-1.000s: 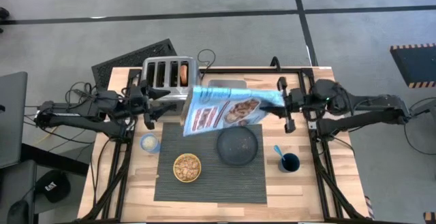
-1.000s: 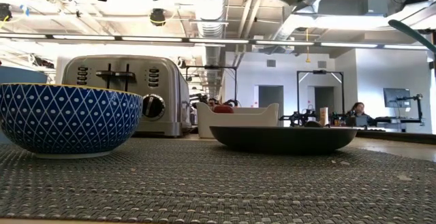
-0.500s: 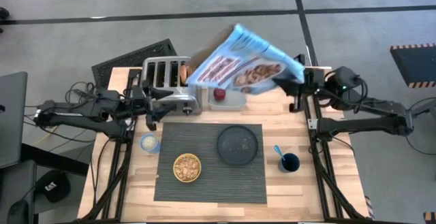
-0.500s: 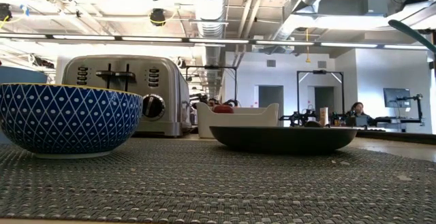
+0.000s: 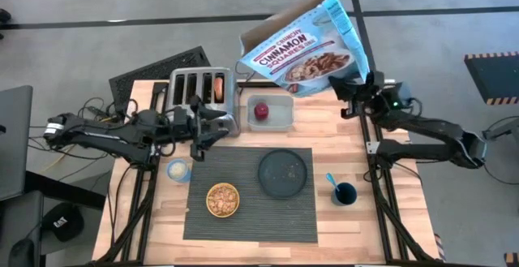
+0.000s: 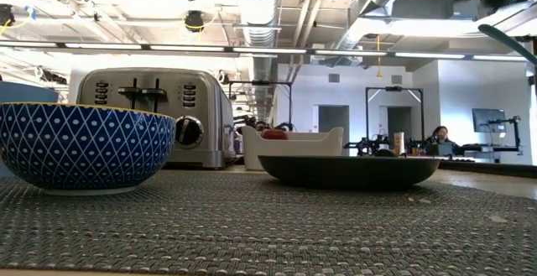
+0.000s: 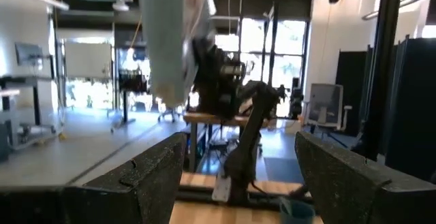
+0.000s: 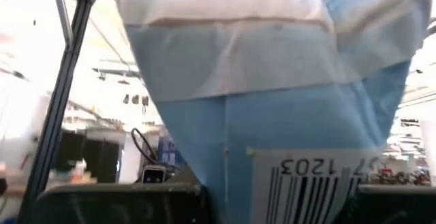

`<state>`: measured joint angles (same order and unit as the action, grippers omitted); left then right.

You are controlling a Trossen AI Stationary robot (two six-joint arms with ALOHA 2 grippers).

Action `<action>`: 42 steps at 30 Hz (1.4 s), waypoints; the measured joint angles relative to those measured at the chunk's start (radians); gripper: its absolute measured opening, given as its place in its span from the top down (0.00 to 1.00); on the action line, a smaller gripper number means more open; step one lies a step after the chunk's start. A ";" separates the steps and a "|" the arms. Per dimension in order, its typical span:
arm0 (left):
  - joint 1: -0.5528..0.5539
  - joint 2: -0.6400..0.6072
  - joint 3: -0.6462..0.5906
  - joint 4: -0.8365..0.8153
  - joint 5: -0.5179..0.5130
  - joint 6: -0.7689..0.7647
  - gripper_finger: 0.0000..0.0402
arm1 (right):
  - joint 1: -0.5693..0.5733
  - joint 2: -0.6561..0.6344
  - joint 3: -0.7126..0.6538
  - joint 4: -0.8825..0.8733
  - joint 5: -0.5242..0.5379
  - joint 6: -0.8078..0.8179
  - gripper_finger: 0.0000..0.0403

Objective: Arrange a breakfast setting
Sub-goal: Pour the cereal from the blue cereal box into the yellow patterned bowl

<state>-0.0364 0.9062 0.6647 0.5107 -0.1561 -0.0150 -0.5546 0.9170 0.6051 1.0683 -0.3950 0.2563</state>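
On the placemat (image 5: 250, 192) we list a filled bowl (image 5: 222, 200) and an empty plate (image 5: 283, 172), with the cup (image 5: 345, 193) beside it. The apple (image 5: 261, 112) and the bagel (image 5: 218, 88) in the toaster (image 5: 202, 93) are yet to be set. Our right gripper (image 5: 352, 88) has its jaws clamped on the cereal box (image 5: 304, 48) above the counter's far edge; our left gripper (image 5: 212, 129), beside the toaster, has its jaws apart and empty.

You get even overhead light, soft shadows. Ceiling strips (image 6: 168, 49) glare in low view; bowl (image 6: 84, 146) soft-focus; windows (image 7: 286, 47) blown out, cereal box (image 8: 272, 81) blurred.
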 joint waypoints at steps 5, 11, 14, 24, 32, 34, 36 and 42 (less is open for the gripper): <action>0.000 0.114 0.000 0.162 -0.014 0.049 0.34 | 0.013 0.118 -0.158 0.321 0.000 0.082 0.80; 0.000 0.245 0.005 0.322 -0.069 0.083 0.34 | 0.106 0.257 -0.234 0.468 0.059 0.040 0.80; 0.003 0.309 0.035 0.345 -0.086 0.084 0.34 | 0.168 0.321 -0.223 0.500 0.065 -0.013 0.80; 0.003 0.477 0.166 0.375 -0.138 0.084 0.34 | 0.253 0.354 -0.176 0.500 0.060 -0.095 0.80; 0.005 0.505 0.212 0.371 -0.084 0.090 0.37 | 0.257 0.353 -0.176 0.500 0.059 -0.092 0.80; 0.006 0.505 0.212 0.371 -0.085 0.101 0.42 | 0.265 0.353 -0.176 0.500 0.059 -0.096 0.80; 0.006 0.505 0.212 0.371 -0.085 0.116 0.51 | 0.269 0.353 -0.176 0.500 0.060 -0.104 0.80; 0.006 0.505 0.212 0.371 -0.062 0.185 0.89 | 0.273 0.352 -0.176 0.501 0.060 -0.107 0.80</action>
<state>-0.0303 1.4113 0.8764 0.8814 -0.2178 0.1695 -0.2813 1.2694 0.4294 1.5697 -0.3351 0.1490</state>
